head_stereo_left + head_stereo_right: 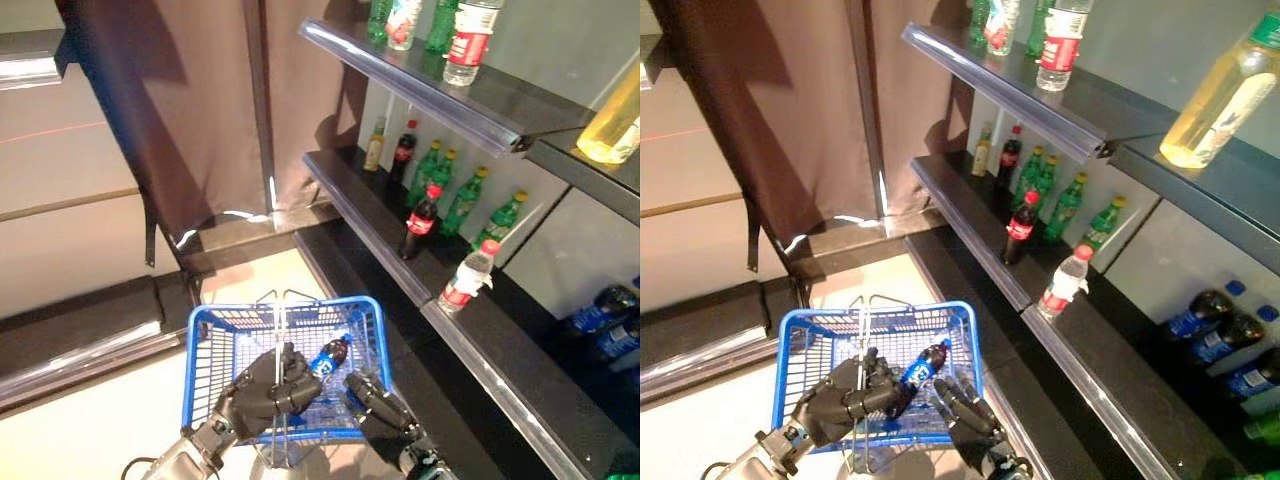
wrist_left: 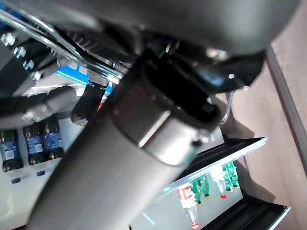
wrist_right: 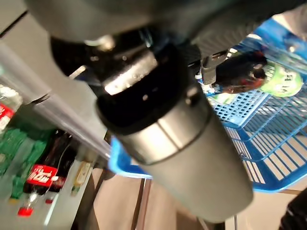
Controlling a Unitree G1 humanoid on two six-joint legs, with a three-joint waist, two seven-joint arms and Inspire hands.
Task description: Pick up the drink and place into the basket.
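A: Left robot hand [image 1: 268, 388]?

B: Fingers curled round the metal handle [image 1: 281, 330] of the blue basket [image 1: 362, 330], gripping it at the near side.

A: Right robot hand [image 1: 378, 404]?

B: Low at the basket's near right corner, dark fingers reaching toward the rim. They grasp nothing.

A: The drink?

B: Drink [image 1: 329, 355] is a small dark cola bottle with a blue label and blue cap, lying tilted inside the basket, between the two hands, cap toward the far right corner.

A: Surroundings?

B: Dark shelves [image 1: 420, 80] to the right. Green bottles [image 1: 465, 200], a red-labelled cola bottle [image 1: 420, 222], and a clear water bottle [image 1: 467, 277] on the middle shelf.
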